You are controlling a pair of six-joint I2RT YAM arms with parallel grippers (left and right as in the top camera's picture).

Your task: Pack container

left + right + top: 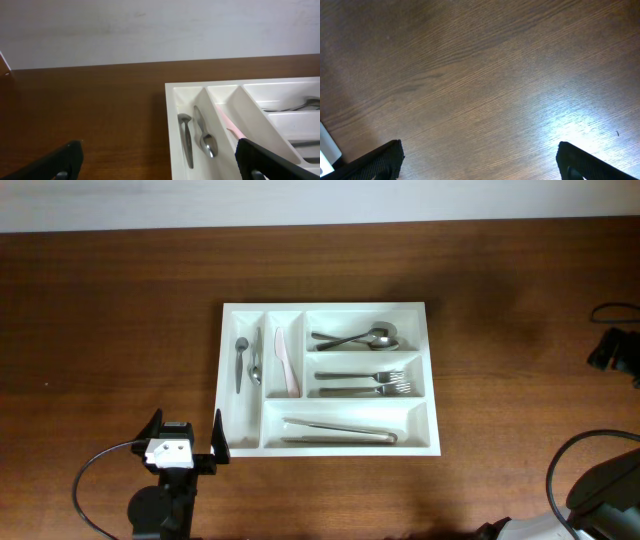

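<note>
The large white plastic five-compartment cutlery tray (330,307) sits mid-way across the brown wooden table (100,300). The left gripper (187,422), fingers spread, hangs just beside the tray's near-left corner, and moving forward at this height would take it above the tray. The right gripper (480,160), also spread, is well apart.

Down at the near-left corner, the left hand (187,428) is matte black: two flat, blade-like plastic fingers (218,436) on a black body. The body is capped by a small white block (168,448) with dark markings too small to read. A thin black cable (95,459) loops out from its side. The right hand (480,162) shows only as two black angular fingertips (375,160). On the right arm, a second black cable (556,465) curves round a light grey rounded link (600,485).
</note>
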